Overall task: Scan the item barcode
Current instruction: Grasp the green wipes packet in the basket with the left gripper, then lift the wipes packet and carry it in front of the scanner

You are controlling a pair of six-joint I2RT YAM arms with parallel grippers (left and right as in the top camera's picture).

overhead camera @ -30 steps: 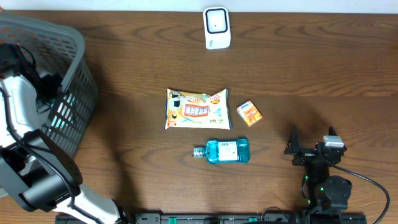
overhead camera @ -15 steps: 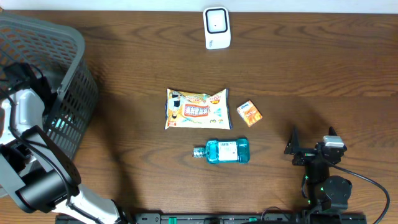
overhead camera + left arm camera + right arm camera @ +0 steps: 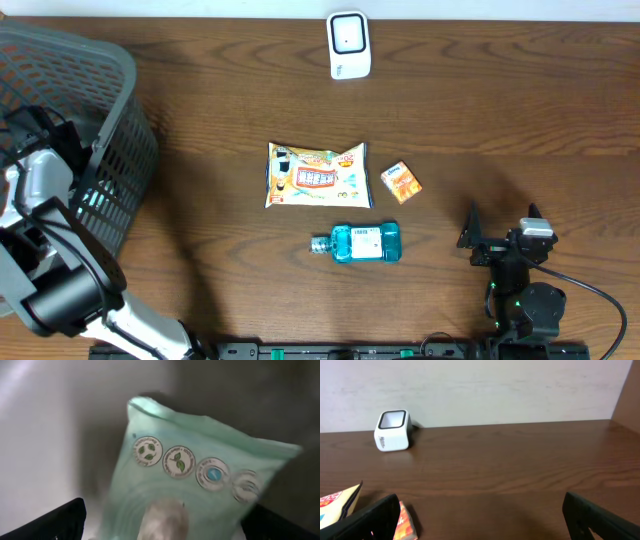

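A pale green pouch (image 3: pixel 190 475) with round badges fills the left wrist view, lying inside the grey basket (image 3: pixel 110 120) at the table's left. My left gripper (image 3: pixel 162 522) is open just above it, a black finger (image 3: pixel 57 522) at each lower corner, touching nothing that I can see. The white scanner (image 3: pixel 348 45) stands at the back centre, also in the right wrist view as the scanner (image 3: pixel 393 430). My right gripper (image 3: pixel 502 232) rests open and empty at the front right, shown as the gripper (image 3: pixel 482 520) in its own view.
On the table's middle lie a snack bag (image 3: pixel 317 174), a small orange box (image 3: pixel 402 183) and a blue bottle (image 3: pixel 362 242) on its side. The box edge (image 3: pixel 405 522) shows beside my right gripper's left finger. The basket wall rises on the left.
My left arm has shifted slightly at the basket's edge. The right arm and the table items have not moved.
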